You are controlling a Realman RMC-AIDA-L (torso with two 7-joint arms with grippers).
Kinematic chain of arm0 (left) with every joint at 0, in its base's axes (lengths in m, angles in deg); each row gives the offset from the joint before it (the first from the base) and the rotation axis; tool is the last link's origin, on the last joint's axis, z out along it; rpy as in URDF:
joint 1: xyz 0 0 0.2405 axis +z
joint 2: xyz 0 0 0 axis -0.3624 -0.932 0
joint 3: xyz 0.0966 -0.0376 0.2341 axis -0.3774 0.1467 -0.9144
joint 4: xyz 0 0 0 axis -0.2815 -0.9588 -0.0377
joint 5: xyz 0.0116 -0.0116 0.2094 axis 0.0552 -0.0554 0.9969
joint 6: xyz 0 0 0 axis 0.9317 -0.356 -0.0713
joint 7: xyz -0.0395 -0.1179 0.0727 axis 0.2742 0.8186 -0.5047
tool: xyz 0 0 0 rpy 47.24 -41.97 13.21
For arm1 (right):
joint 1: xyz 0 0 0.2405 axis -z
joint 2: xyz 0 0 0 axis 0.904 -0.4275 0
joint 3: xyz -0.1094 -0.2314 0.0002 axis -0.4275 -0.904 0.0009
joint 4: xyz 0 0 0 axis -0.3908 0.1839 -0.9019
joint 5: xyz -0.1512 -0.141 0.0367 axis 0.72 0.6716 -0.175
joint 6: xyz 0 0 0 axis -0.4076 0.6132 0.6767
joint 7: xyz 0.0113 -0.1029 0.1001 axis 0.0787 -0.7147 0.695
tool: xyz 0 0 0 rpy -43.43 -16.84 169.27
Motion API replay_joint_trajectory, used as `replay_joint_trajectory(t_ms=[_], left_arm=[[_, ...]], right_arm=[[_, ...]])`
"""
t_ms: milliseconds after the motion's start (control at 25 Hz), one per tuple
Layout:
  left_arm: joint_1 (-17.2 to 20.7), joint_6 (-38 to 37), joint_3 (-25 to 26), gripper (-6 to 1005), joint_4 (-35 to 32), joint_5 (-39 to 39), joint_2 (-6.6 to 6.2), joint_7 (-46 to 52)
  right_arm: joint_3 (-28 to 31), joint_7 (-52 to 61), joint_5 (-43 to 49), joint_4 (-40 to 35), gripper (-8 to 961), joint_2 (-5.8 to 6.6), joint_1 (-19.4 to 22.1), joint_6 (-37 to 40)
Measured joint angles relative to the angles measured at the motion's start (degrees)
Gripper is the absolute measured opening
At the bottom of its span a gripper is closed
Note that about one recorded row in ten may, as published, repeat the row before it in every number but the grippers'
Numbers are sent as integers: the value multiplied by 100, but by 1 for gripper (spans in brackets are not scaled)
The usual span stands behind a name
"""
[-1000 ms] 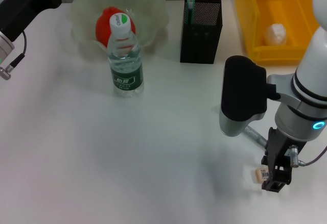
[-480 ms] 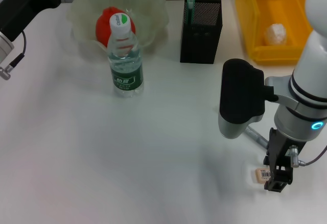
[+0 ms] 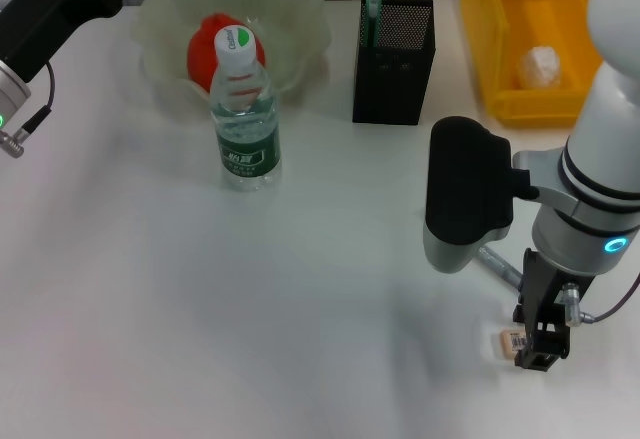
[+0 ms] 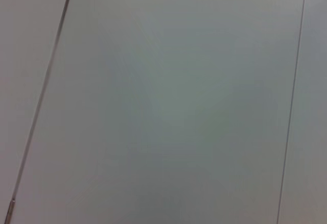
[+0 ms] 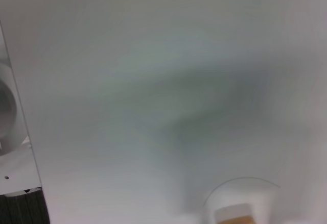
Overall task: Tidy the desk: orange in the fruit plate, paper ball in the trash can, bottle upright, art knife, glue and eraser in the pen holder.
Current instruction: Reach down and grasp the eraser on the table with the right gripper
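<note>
Right pincer (image 3: pixel 540 351) is hanging low over the desk (image 3: pixel 300 309) with the eraser (image 3: pixel 512 341) lying touching its left side, whether gripped I cannot tell, far nearer than the left pincer

White matte desk (image 3: pixel 150 309) carries everything. Landmark: black mesh pen holder (image 3: pixel 393 59), upright near far edge. Left of it, translucent pale-green fruit plate (image 3: pixel 300 9). In front of plate, left of holder, clear plastic water bottle with green label (image 3: pixel 246 119), upright. Right of holder, yellow plastic bin (image 3: pixel 500 49). Well in front of holder, to right, small beige eraser with barcode sleeve (image 3: pixel 512 341), flat on desk.
</note>
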State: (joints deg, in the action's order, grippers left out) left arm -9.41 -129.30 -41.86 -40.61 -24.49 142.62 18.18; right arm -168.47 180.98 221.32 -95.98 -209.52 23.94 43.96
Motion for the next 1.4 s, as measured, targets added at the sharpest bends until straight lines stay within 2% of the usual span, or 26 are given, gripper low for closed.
replay_joint_trajectory(t_ms=[560, 920, 1120, 1400], left_arm=[[41, 6, 0, 628, 0, 0, -5, -2], [38, 9, 0, 627, 0, 0, -9, -2], [-1, 5, -7, 628, 0, 0, -4, -81], [-2, -1, -4, 627, 0, 0, 0, -82]], right_arm=[[-167, 44, -19, 198, 474, -14, -81, -91], [-229, 47, -14, 232, 415, -15, -112, -95], [-211, 48, -19, 233, 351, -13, -116, -94], [-170, 17, -42, 201, 333, -13, -107, -104]])
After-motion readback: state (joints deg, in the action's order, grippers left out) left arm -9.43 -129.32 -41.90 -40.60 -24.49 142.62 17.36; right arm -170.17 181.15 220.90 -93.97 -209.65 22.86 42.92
